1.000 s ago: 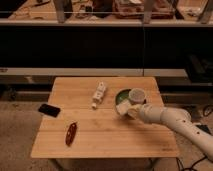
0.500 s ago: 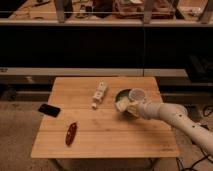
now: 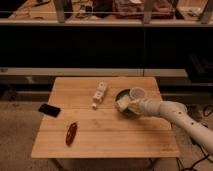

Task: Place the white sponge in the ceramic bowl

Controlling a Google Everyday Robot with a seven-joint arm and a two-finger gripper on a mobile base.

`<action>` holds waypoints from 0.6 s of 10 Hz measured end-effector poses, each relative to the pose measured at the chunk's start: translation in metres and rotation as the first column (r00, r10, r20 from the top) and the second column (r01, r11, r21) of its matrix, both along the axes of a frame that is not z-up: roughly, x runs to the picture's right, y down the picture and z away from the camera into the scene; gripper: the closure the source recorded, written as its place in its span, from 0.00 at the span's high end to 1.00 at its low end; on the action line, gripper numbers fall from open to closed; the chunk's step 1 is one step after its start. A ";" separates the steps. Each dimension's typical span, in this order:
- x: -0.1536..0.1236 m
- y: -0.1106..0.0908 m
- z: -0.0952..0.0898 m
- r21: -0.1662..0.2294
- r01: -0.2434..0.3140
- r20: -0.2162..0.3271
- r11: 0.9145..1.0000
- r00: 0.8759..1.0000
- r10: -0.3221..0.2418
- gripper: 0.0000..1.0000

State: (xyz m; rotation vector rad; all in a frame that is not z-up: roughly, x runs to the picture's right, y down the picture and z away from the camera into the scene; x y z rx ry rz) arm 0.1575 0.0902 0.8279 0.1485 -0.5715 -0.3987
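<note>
The white sponge [image 3: 122,103], a small off-white block, sits low over the left part of the ceramic bowl [image 3: 120,94], a dark green dish at the table's right side. My gripper [image 3: 129,105] reaches in from the right on a white arm and is opening to let go of the sponge. Whether the sponge touches the bowl's floor I cannot tell. Much of the bowl is hidden by the sponge, the gripper and a cup.
A white cup [image 3: 136,93] stands at the bowl's far right rim. A long white bar [image 3: 99,94] lies left of the bowl. A black phone [image 3: 49,109] overhangs the wooden table's [image 3: 115,135] left edge, and a red object [image 3: 71,133] lies front left. Dark shelving runs behind.
My gripper has carried the sponge back from the bowl's front-left edge to over its inside. The other objects have not moved.
</note>
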 end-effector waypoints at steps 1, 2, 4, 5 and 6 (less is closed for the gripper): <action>0.000 0.001 0.001 0.000 0.002 -0.001 1.000 1.000 -0.002 0.80; 0.000 0.003 0.003 -0.001 0.008 -0.003 1.000 1.000 -0.008 0.80; 0.000 0.004 0.003 0.001 0.010 -0.003 1.000 1.000 -0.010 0.80; 0.000 0.002 0.003 0.006 0.008 -0.004 1.000 1.000 -0.008 0.80; 0.000 0.003 0.003 0.004 0.010 -0.003 1.000 1.000 -0.010 0.80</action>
